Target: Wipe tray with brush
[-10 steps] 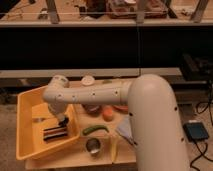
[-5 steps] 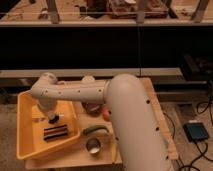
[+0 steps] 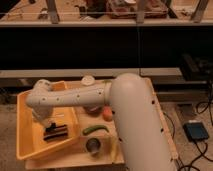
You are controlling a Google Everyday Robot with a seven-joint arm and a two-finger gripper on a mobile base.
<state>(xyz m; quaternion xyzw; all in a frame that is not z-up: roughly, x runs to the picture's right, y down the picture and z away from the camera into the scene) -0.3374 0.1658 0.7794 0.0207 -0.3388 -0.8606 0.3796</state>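
Observation:
The yellow-orange tray (image 3: 30, 144) lies on the left part of the wooden table. On its floor, towards the right side, lies the small dark brush (image 3: 56, 133). My white arm reaches from the right across the table, bends over the tray's far edge and comes down into it. The gripper (image 3: 47, 122) hangs just above and to the left of the brush, close to its end. I cannot make out whether it touches the brush.
A green curved vegetable (image 3: 95, 130), an orange round fruit (image 3: 107, 114) and a metal cup (image 3: 93, 146) sit right of the tray. A white round object (image 3: 88, 80) stands at the table's back. A blue pedal (image 3: 198, 131) lies on the floor at right.
The arm's bend has swung left over the tray's far left side, and the gripper has shifted left with it. The brush has stayed in nearly the same spot in the tray.

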